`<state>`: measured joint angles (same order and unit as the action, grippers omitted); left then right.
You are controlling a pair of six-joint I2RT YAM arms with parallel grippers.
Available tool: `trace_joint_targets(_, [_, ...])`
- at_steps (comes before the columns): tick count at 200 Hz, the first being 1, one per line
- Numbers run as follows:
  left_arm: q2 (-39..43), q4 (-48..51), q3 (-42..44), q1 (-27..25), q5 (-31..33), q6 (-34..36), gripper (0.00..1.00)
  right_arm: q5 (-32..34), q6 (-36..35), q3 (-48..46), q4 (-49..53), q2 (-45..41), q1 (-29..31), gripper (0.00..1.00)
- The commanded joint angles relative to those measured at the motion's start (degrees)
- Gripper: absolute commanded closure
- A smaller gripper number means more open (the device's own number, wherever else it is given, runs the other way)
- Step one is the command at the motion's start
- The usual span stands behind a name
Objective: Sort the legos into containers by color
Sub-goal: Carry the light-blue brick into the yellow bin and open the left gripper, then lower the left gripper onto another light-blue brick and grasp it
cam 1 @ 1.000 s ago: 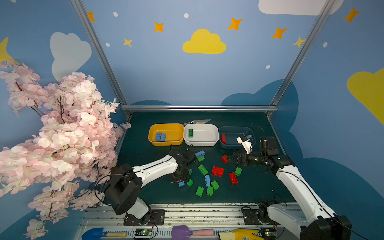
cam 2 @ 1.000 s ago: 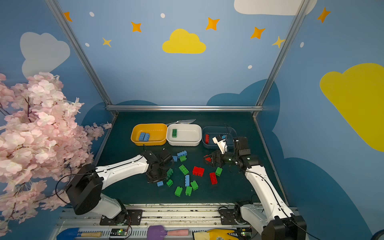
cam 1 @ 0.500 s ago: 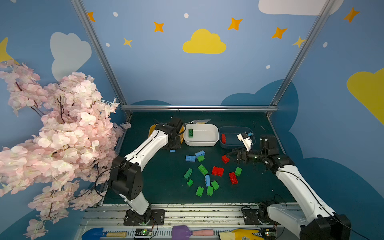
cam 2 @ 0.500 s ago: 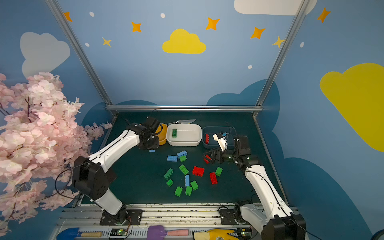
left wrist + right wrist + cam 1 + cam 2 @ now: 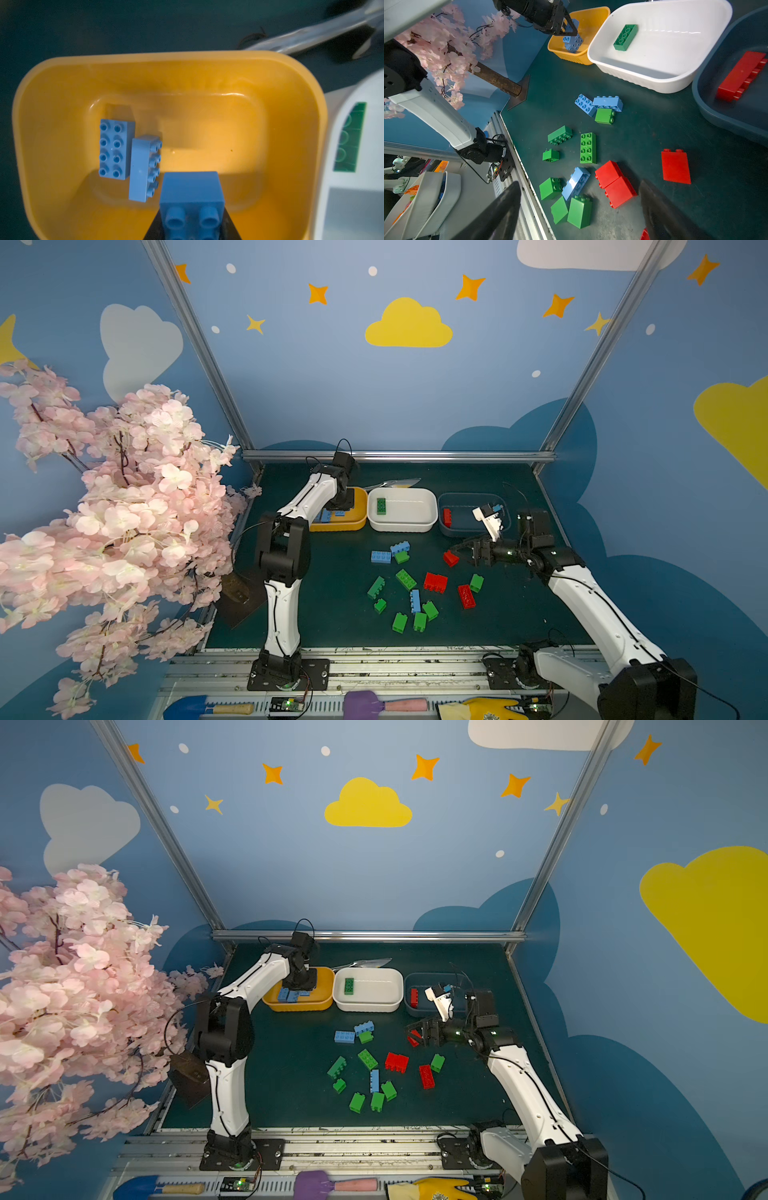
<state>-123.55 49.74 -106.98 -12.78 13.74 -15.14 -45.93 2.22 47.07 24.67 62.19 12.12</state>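
My left gripper (image 5: 192,220) is shut on a small light blue lego (image 5: 191,193) and hangs over the yellow-orange container (image 5: 358,524). Two long blue legos (image 5: 116,148) lie inside that container. The white container (image 5: 415,527) holds one green lego (image 5: 381,506), and the dark blue-grey container (image 5: 459,533) holds a red lego (image 5: 447,517). My right gripper (image 5: 459,552) stands open, low over the mat, its fingers near a small red lego (image 5: 414,1039). Several green, red and blue legos (image 5: 406,578) lie loose mid-mat.
A pink blossom tree (image 5: 104,510) fills the left side, and its dark base (image 5: 239,593) stands at the mat's left edge. A silvery tool (image 5: 395,482) lies behind the white container. Metal rails (image 5: 374,664) and hand tools run along the front.
My left arm has swung from the middle of the mat back to the yellow-orange container, carrying the small blue lego. The right gripper has stayed open near the small red lego.
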Motion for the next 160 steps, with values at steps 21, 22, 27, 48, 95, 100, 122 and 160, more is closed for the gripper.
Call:
trace_joint_targets(21, [-6.8, 0.6, -5.4, 1.9, 0.3, 2.8, 0.71, 0.6, -2.3, 3.1, 1.8, 1.7, 0.1, 0.12])
trace_joint_targets(22, [-6.9, 0.6, -5.5, 1.9, 0.3, 2.8, 0.7, 0.6, -2.3, 3.1, 1.9, 1.7, 0.1, 0.12])
trace_joint_targets(27, [-7.5, 0.6, -5.9, 2.2, 0.2, 2.9, 0.7, 0.6, -2.4, 3.2, 1.8, 1.9, 0.2, 0.12])
trace_joint_targets(48, [-9.6, 0.5, -7.4, 2.9, 0.7, 3.1, 0.68, 0.7, -2.5, 3.6, 1.8, 2.8, 0.2, 0.12])
trace_joint_targets(95, [-11.8, 2.2, -11.5, 4.0, 2.7, 4.8, 0.48, 0.6, -2.5, 4.2, 1.4, 4.0, 0.2, 0.12])
trace_joint_targets(100, [-11.6, 2.5, -12.0, 3.9, 2.7, 4.8, 0.48, 0.5, -2.5, 4.3, 1.4, 4.0, 0.2, 0.12])
trace_joint_targets(122, [-9.3, 2.7, -12.6, 3.9, 1.8, 4.6, 0.45, 0.5, -2.2, 4.3, 1.3, 4.1, 0.2, 0.12])
trace_joint_targets(160, [-4.4, 6.5, -14.1, 3.5, -0.3, 4.3, 0.35, 0.1, -2.4, 4.3, 1.2, 4.5, 0.2, 0.12])
